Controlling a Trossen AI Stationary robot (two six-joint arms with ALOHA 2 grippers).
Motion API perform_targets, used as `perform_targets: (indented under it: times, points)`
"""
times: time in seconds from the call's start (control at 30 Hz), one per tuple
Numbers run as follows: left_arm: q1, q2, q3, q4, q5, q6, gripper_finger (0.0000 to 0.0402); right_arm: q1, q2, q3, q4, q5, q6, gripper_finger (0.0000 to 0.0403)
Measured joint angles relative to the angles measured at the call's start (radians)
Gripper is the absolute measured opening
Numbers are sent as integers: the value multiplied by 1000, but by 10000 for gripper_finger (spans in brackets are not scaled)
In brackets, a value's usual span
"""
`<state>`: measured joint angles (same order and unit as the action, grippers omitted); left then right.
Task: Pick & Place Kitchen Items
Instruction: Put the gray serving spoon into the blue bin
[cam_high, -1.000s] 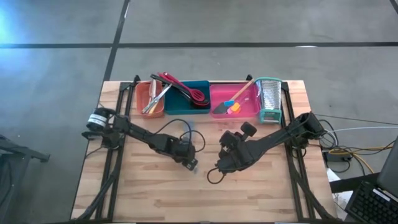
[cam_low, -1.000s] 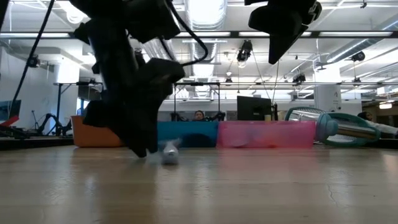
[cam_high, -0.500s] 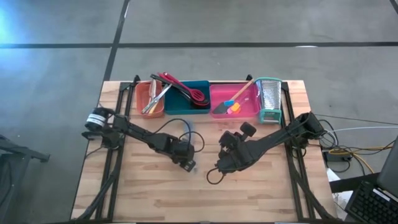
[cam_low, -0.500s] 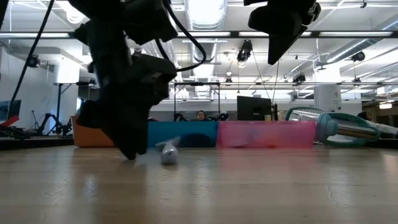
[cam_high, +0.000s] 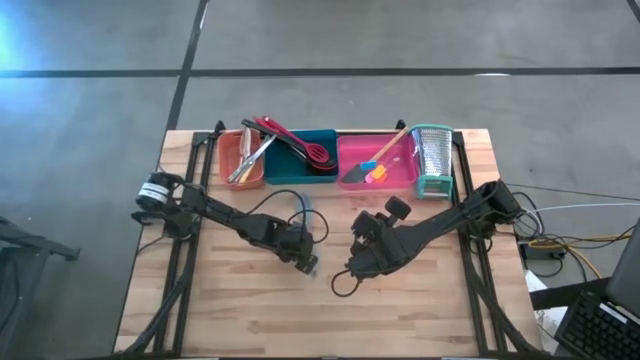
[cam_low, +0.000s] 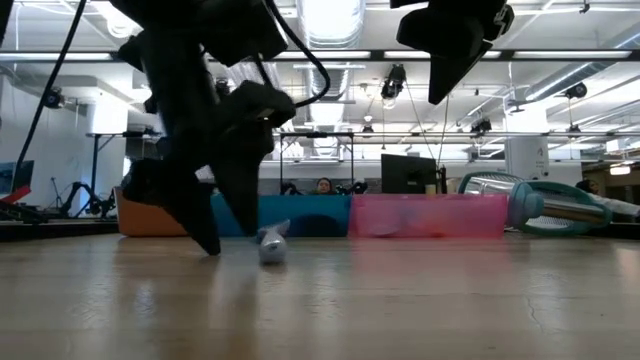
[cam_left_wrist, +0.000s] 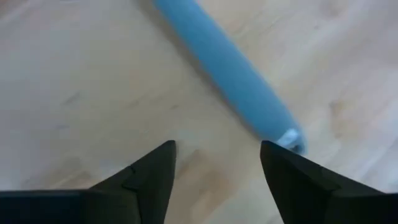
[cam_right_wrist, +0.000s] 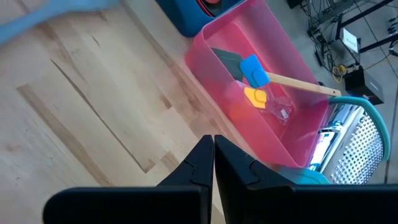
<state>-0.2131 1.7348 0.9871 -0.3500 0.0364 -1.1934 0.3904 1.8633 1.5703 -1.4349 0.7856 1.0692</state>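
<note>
A slim tool with a light-blue handle (cam_left_wrist: 230, 74) and a grey end cap (cam_low: 272, 243) lies flat on the wooden table near its middle. My left gripper (cam_left_wrist: 217, 146) is open just above the table and tilted down. Its fingertips stand short of the tool's capped end (cam_left_wrist: 289, 138), with nothing between them. In the high view the left gripper (cam_high: 308, 264) hides most of the tool. My right gripper (cam_right_wrist: 213, 144) (cam_high: 350, 274) is shut and empty. It hangs above the table, to the right of the left gripper.
Along the far edge stand an orange tray (cam_high: 232, 150), a teal tray (cam_high: 290, 172) and a pink tray (cam_high: 398, 172), each holding utensils. A metal box grater (cam_high: 433, 160) lies at their right end. Bare wood spreads toward the near edge.
My left gripper has opened: its fingertips stand clearly wider apart than half a second ago. It has also risen a little. The blue tool's grey end lies on the table where it was.
</note>
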Motion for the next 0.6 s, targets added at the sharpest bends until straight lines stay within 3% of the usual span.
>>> perform_targets:
  times: [0.6]
  points:
    - [38,52,54,48,-81,9,238,0,0,0,10,1,-5,8]
